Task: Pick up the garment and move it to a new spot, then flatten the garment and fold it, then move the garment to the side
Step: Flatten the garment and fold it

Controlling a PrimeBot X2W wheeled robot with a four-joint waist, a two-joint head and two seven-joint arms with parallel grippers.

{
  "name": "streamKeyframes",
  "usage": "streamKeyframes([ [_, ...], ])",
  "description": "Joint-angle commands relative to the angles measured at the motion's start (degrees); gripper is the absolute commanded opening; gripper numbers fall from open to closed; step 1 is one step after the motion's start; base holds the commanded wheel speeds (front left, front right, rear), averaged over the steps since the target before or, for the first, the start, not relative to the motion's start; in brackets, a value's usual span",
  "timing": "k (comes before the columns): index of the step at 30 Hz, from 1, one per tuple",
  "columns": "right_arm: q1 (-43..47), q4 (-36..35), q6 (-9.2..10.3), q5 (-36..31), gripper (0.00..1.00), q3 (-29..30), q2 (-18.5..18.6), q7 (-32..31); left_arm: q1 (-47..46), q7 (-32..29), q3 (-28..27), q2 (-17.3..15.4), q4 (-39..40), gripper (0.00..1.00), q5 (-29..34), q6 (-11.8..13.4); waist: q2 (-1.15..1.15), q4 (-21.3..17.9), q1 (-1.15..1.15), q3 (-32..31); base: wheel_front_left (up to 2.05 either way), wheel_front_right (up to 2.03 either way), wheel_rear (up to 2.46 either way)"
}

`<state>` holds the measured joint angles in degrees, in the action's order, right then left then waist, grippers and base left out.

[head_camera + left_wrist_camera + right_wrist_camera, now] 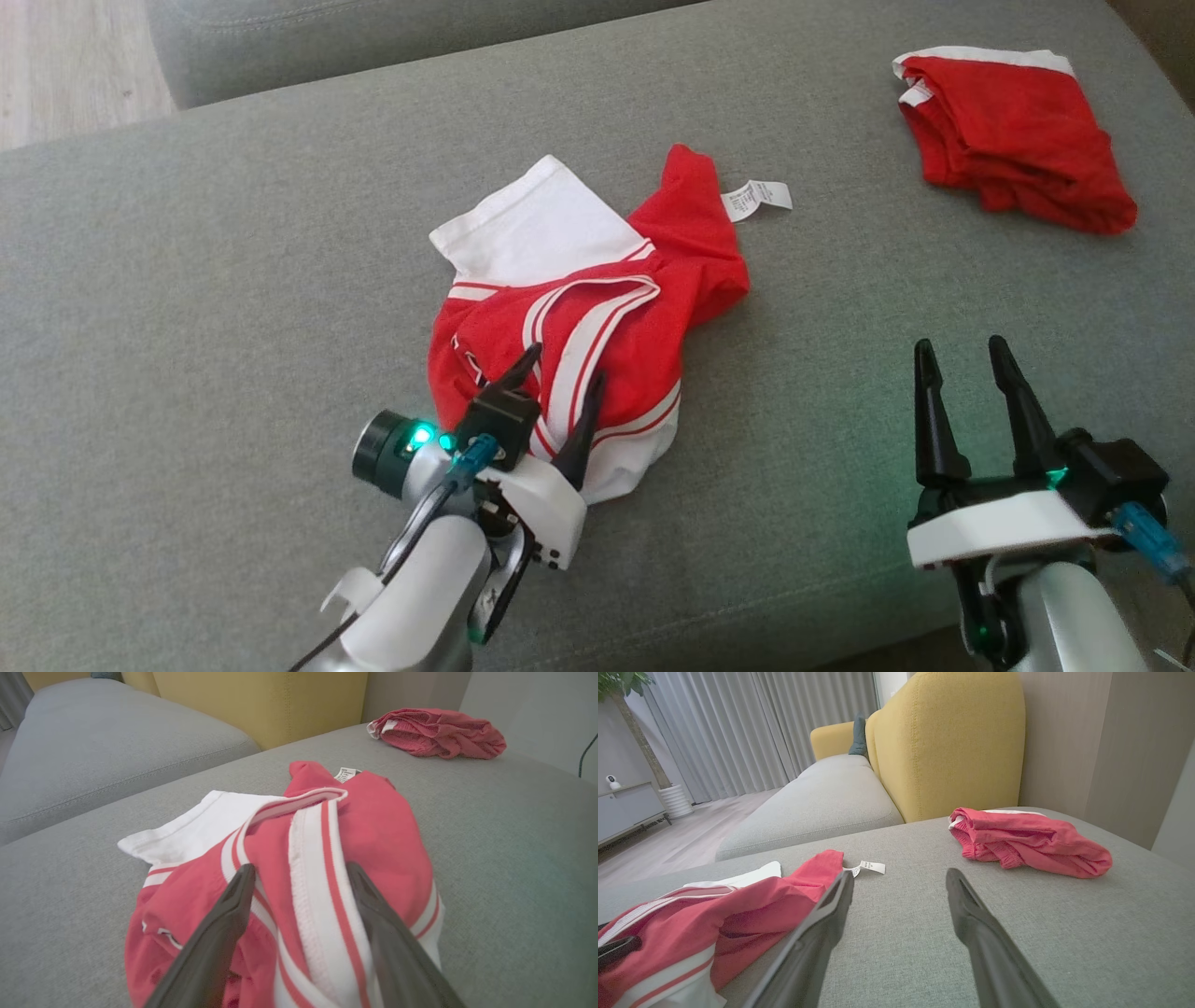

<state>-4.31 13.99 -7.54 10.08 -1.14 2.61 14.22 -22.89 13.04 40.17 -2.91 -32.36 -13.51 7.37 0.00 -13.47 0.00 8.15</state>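
Left hand (567, 362), open, fingers astride the crumpled red-and-white garment (597, 308) at mid-cushion (its near hem hidden beneath them; contact unclear). Right hand (962, 343), open and empty, above the grey cushion (233, 280). The right wrist view adds a yellow backrest (952, 742).
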Motion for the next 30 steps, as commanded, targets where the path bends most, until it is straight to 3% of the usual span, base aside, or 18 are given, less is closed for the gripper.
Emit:
streamKeyframes([
  [1,-1.97,-1.74,0.05,0.22,1.00,-1.08,0.27,0.78,-2.72,0.62,-1.49,0.02,1.34,1.00,-0.36,0.41,0.00,0.07,0.00,-0.01,0.00,0.00,0.00],
  [7,-1.95,-1.76,0.05,0.46,1.00,-0.95,0.27,0.78,-3.74,1.48,-1.32,0.02,0.54,1.00,-2.16,1.55,0.00,0.88,0.00,-0.36,0.00,0.00,0.00],
  [8,-1.98,-1.69,0.05,0.47,1.00,-0.97,0.27,0.78,-3.79,1.56,-1.30,0.02,0.38,0.95,-2.37,1.63,0.00,1.03,0.00,-0.44,0.00,0.00,0.00],
  [11,-2.06,-1.57,0.05,0.53,1.00,-1.01,0.27,0.78,-3.91,1.73,-1.33,0.02,-0.07,0.63,-2.89,1.75,0.00,1.38,0.00,-0.63,0.00,0.00,0.00],
  [13,-2.04,-1.55,0.05,0.52,1.00,-0.96,0.27,0.78,-3.93,1.80,-1.27,0.02,-0.19,0.35,-3.18,1.75,0.00,1.56,0.00,-0.73,0.00,0.00,0.00],
  [15,-2.04,-1.51,0.05,0.51,1.00,-0.95,0.27,0.78,-3.98,1.85,-1.19,0.02,-0.30,0.00,-3.42,1.70,0.00,1.68,0.00,-0.80,0.00,0.00,0.00],
  [24,-1.81,-1.69,0.05,0.39,1.00,-0.74,0.27,0.78,-5.19,1.94,-3.88,-0.12,4.26,0.00,-4.22,2.36,0.00,2.44,0.00,-1.19,0.00,0.00,0.00],
  [30,-1.63,-1.82,0.05,0.24,1.00,-0.29,0.27,0.78,-7.48,1.95,-10.32,-4.18,9.53,0.00,-5.23,3.74,0.00,3.66,0.00,-1.40,0.00,0.00,0.00],
])
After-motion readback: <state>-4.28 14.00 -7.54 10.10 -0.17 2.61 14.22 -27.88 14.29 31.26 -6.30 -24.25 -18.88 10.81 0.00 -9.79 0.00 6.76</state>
